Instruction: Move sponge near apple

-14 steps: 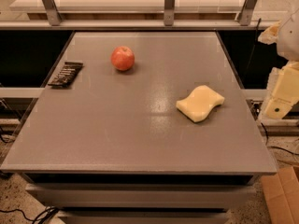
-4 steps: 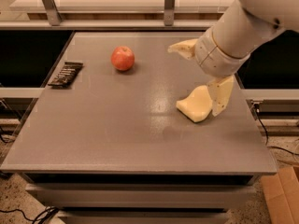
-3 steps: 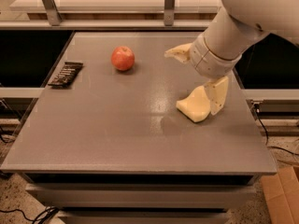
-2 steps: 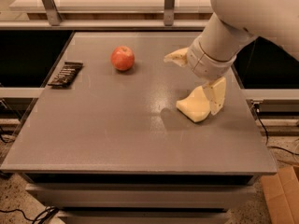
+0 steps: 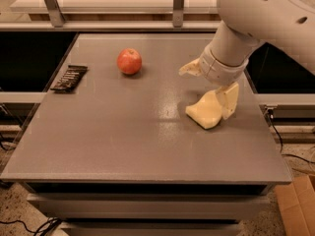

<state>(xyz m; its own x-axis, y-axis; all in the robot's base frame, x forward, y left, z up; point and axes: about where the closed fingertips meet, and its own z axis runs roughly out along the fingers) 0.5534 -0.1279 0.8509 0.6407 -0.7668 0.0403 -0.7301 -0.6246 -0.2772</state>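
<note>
The pale yellow sponge [image 5: 203, 113] lies flat on the right half of the grey table [image 5: 123, 132]. The red apple [image 5: 129, 61] sits at the far left-centre, well apart from the sponge. My gripper [image 5: 209, 85] hangs on the white arm just above the sponge's far end, open. One cream finger [image 5: 190, 68] points left, above bare table. The other finger [image 5: 229, 99] reaches down at the sponge's right edge and hides part of it. Nothing is held.
A dark flat packet [image 5: 69, 77] lies at the table's left edge. Metal rails [image 5: 178, 4] run behind the far edge. A cardboard box [image 5: 298, 205] stands on the floor at the lower right. A cable [image 5: 275, 132] hangs off the right side.
The arm came in from the right edge to above the sponge, then crept a little left and lower. Sponge and apple have not moved.
</note>
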